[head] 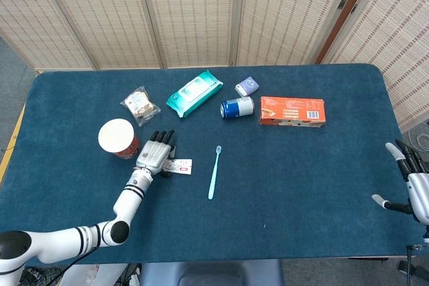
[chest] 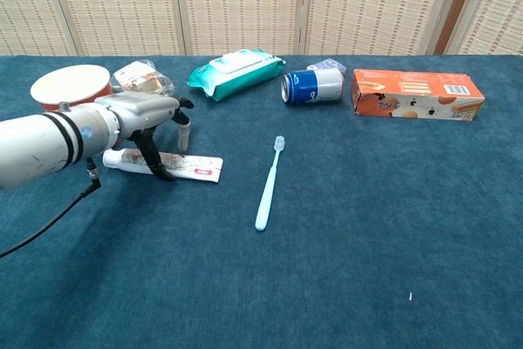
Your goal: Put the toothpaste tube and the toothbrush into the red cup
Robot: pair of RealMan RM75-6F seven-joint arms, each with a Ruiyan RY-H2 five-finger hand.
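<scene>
Chest view shows the tube flat on the bench beside the cup, your left robot hand straddling it, fingers down but not yet clamped. The brush lies nearby; your right robot hand idles, holding nothing.

No legible text, brand, number or sign on any item. Orange box: pale print along the front face, too small to read. Blue can, teal wipes pack, and toothpaste tube: printing or label patches present on each, none resolvable into letters in either view.
</scene>
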